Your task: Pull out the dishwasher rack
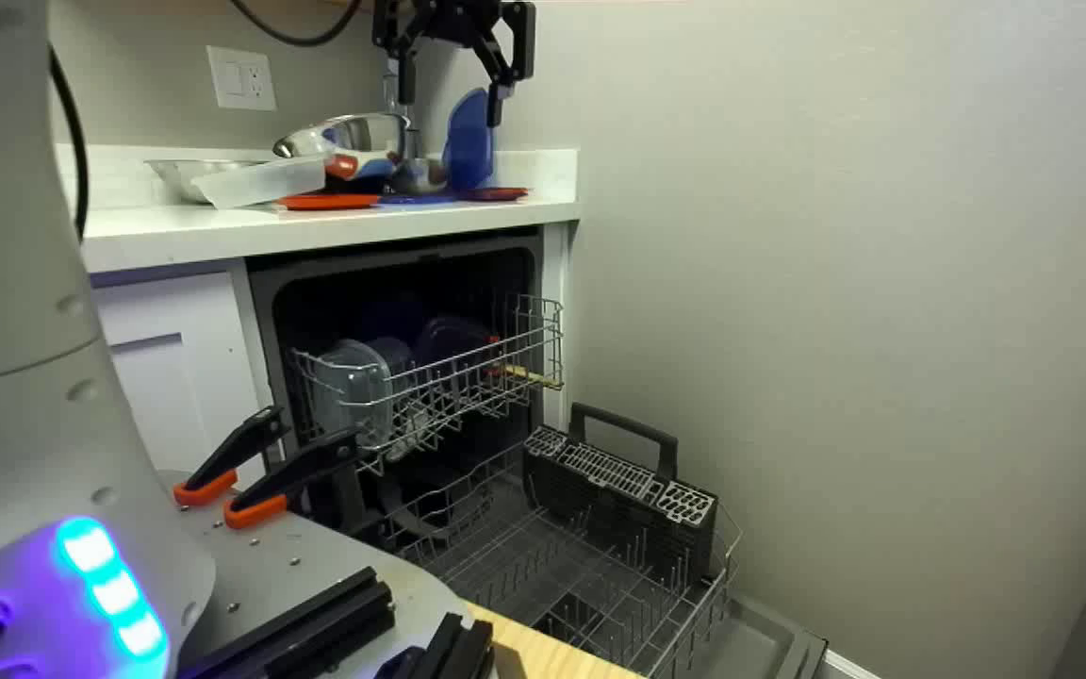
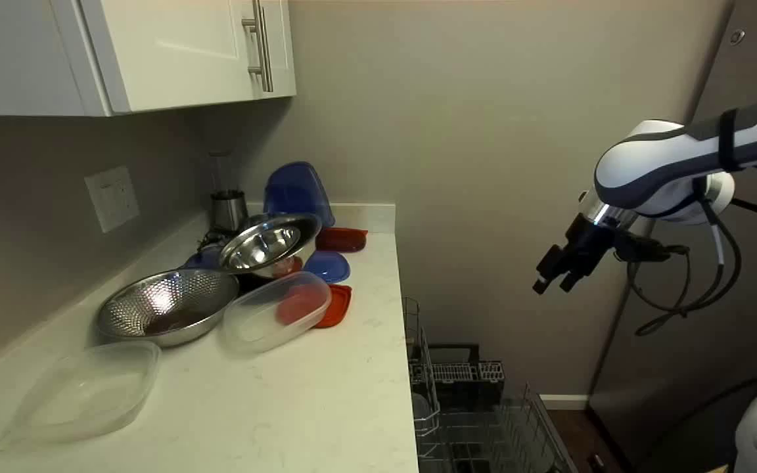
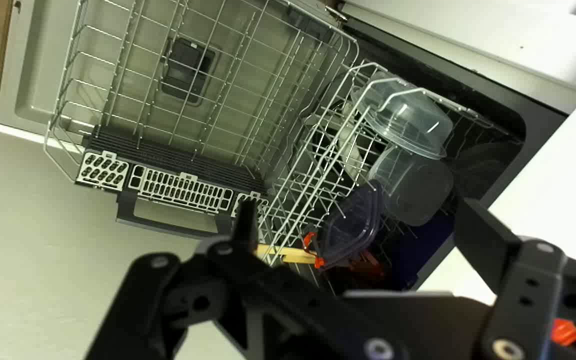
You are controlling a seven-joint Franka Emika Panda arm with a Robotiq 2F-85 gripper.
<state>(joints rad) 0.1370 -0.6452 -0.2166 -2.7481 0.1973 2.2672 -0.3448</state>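
As the gripper (image 1: 450, 108) is hanging high with its fingers (image 1: 406, 87) spread apart, the light-grey upper dishwasher rack (image 1: 453, 396), a wire basket with upright tines, is jutting partway from the dishwasher (image 1: 262, 292), carrying plastic containers (image 3: 403, 120) well below the fingers.

In both exterior views, one white countertop (image 2: 332, 401), faintly veined, carries assorted kitchenware gathered toward the wall side. Nearest in an exterior view stands a clear rectangular container (image 2: 89, 391); just beyond it, a perforated metal colander (image 2: 165, 302); beside the colander, a second clear container (image 2: 273, 315), tilted, one end over a flat orange-red lid (image 2: 336, 307). Farther along are a blue lid (image 2: 328, 266), a dark red lid (image 2: 341, 240), a tall blue plastic piece (image 2: 295, 189) standing nearly upright, a metal cylinder (image 2: 229, 211) with dark rim, and a tilted steel bowl (image 2: 270, 244), its support hidden.
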